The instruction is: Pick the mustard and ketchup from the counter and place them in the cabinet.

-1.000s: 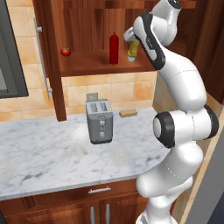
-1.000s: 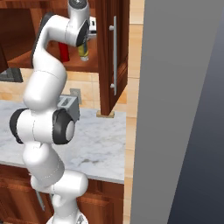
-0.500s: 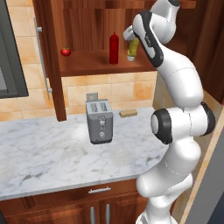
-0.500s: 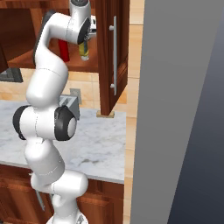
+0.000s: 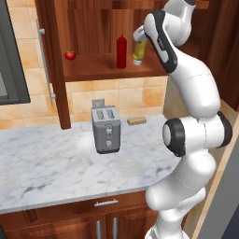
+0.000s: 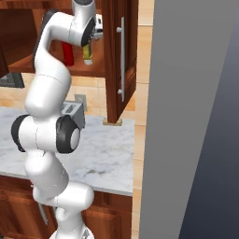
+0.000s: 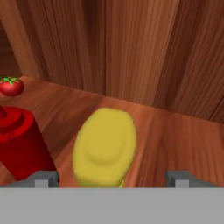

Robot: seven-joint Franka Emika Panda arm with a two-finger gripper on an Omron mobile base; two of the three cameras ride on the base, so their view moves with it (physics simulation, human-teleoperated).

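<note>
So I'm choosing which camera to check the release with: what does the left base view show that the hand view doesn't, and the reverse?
Left base view: the toaster standing on the counter, a small tan block to the right of it, and the cabinet door's bar handle. Hand view: the hand from close up, its fingertips spread wide and apart from the mustard. Both: the mustard, the ketchup beside it and the tomato, all on the cabinet shelf.

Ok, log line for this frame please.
ketchup: on cabinet shelf | mustard: on shelf beside ketchup | end effector: open around mustard | tomato: shelf
</note>
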